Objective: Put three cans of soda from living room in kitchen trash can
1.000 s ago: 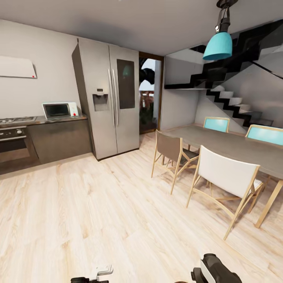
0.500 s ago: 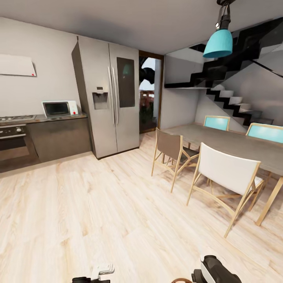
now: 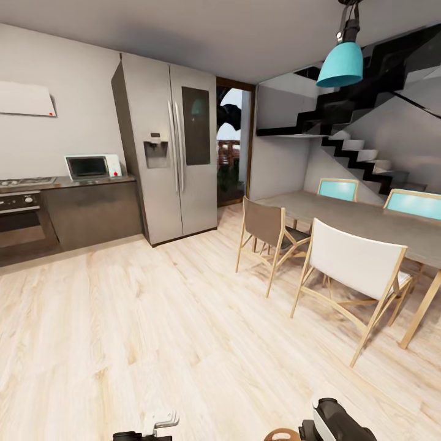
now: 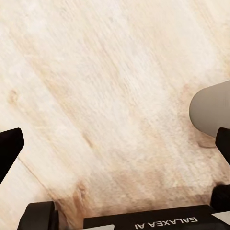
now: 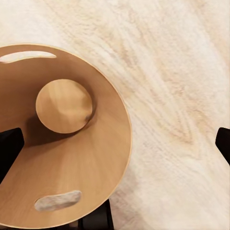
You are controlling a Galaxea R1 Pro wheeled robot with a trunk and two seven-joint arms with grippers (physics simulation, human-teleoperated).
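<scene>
The robot stands in the kitchen on the pale plank floor [image 3: 153, 318]. Going from left: oven [image 3: 21, 220], dark worktop [image 3: 92, 181] with a microwave [image 3: 92, 166], steel fridge [image 3: 165, 156], then the dining table [image 3: 367, 223] with chairs.

The left end effector [image 4: 115, 148] is spread over bare floor and holds nothing.

Under the right end effector [image 5: 115, 143], also spread, the tash can [image 5: 108, 158] looks empty, brown inside. I judge it light, stiff and a little slippery; the rim beside a handle slot [image 5: 57, 201] seems the best hold.
</scene>
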